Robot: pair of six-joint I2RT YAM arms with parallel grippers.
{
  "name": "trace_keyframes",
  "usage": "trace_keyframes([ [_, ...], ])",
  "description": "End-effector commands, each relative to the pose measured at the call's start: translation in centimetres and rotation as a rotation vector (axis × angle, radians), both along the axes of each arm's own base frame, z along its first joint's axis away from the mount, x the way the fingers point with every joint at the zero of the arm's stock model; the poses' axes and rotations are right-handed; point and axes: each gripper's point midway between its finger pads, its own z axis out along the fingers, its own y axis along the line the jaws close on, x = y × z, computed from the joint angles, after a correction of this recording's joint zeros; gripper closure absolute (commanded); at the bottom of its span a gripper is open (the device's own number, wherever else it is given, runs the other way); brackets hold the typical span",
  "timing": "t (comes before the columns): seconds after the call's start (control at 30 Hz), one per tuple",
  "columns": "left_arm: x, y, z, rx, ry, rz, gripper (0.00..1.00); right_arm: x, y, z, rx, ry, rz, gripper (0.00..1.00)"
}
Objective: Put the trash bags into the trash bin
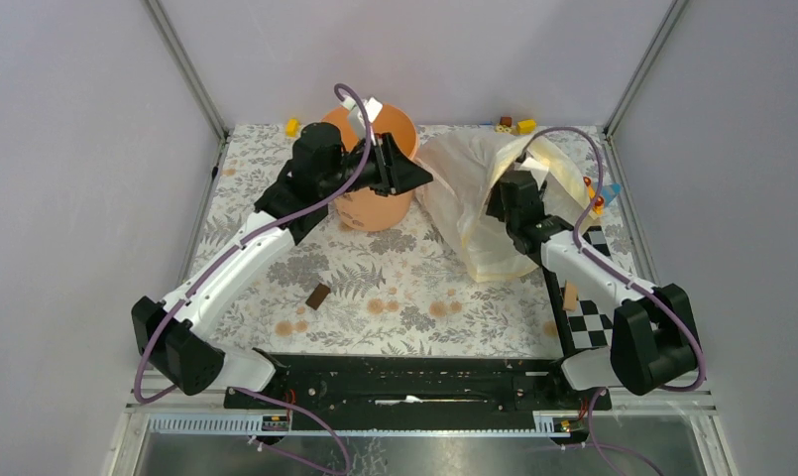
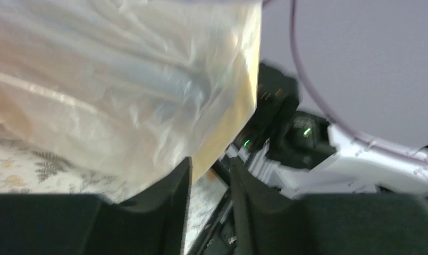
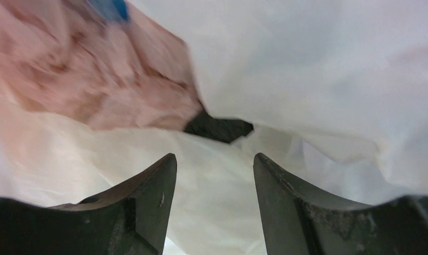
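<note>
The peach-orange trash bin (image 1: 375, 203) stands at the back middle of the table. My left gripper (image 1: 417, 178) hangs over its right rim, open and empty; in the left wrist view (image 2: 211, 178) its jaws stand apart, pointing at the bag pile. A heap of thin plastic film (image 1: 464, 183) lies right of the bin, whitish with a cream-yellow bag (image 1: 504, 253) at the front. My right gripper (image 1: 501, 198) reaches into this heap. In the right wrist view it is open (image 3: 214, 162) over whitish film (image 3: 318, 69), with crinkled pale-pink trash bag film (image 3: 89, 79) at upper left.
Small toy blocks lie along the back wall: one yellow (image 1: 292, 126), others yellow and brown (image 1: 514, 125). Coloured toys (image 1: 598, 195) sit at the right edge. A brown block (image 1: 318, 296), a wooden piece (image 1: 570, 296) and a checkerboard (image 1: 588, 319) lie nearer the arms.
</note>
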Motion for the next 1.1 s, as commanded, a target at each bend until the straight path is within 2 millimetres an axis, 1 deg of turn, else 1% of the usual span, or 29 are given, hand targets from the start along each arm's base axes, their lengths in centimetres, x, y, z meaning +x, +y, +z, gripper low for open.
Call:
trace_keyframes([
  [0.0, -1.5, -0.3, 0.0, 0.017, -0.096, -0.032, 0.48, 3.5, 1.9, 5.5, 0.034, -0.126, 0.047, 0.39],
  [0.03, -1.9, -0.5, -0.6, 0.038, -0.111, -0.028, 0.33, 4.0, 2.2, 5.6, 0.032, -0.127, 0.055, 0.39],
  [0.07, -2.0, -0.6, -1.5, 0.065, -0.131, -0.013, 0.23, 4.4, 2.5, 5.9, 0.033, -0.130, 0.061, 0.39],
  [0.1, -2.2, -0.7, -2.2, 0.091, -0.155, 0.003, 0.11, 4.8, 2.7, 6.1, 0.035, -0.133, 0.065, 0.39],
  [0.13, -2.1, -0.7, -2.9, 0.116, -0.185, 0.029, 0.03, 5.1, 2.9, 6.2, 0.036, -0.134, 0.068, 0.40],
  [0.2, -1.8, -1.1, -3.4, 0.132, -0.258, 0.068, 0.01, 5.8, 3.2, 6.3, 0.035, -0.134, 0.070, 0.39],
  [0.23, -1.7, -1.2, -3.9, 0.151, -0.275, 0.084, 0.01, 6.1, 3.3, 6.4, 0.032, -0.133, 0.070, 0.39],
  [0.27, -1.2, -1.4, -3.3, 0.138, -0.317, 0.115, 0.01, 6.4, 3.4, 6.3, 0.030, -0.131, 0.068, 0.39],
  [0.4, -0.1, -2.9, -3.2, 0.154, -0.399, 0.156, 0.01, 6.9, 3.9, 6.4, 0.033, -0.126, 0.083, 0.40],
  [0.5, 0.3, -4.8, -3.5, 0.143, -0.428, 0.119, 0.01, 6.8, 4.3, 6.3, 0.043, -0.121, 0.108, 0.40],
  [0.6, 0.3, -6.5, -4.0, 0.122, -0.444, 0.074, 0.01, 6.8, 4.6, 6.2, 0.047, -0.118, 0.125, 0.40],
  [0.7, 0.6, -7.9, -4.9, 0.129, -0.456, 0.044, 0.01, 6.8, 4.7, 6.3, 0.045, -0.118, 0.134, 0.40],
  [0.8, 1.1, -9.0, -5.0, 0.120, -0.455, 0.030, 0.01, 6.8, 4.8, 6.4, 0.042, -0.118, 0.139, 0.41],
  [0.93, 1.3, -10.1, -4.2, 0.075, -0.468, 0.006, 0.01, 6.9, 4.9, 6.3, 0.041, -0.114, 0.148, 0.41],
  [1.07, 1.3, -11.3, -4.7, 0.067, -0.463, -0.040, 0.01, 6.9, 5.1, 6.2, 0.043, -0.109, 0.156, 0.42],
])
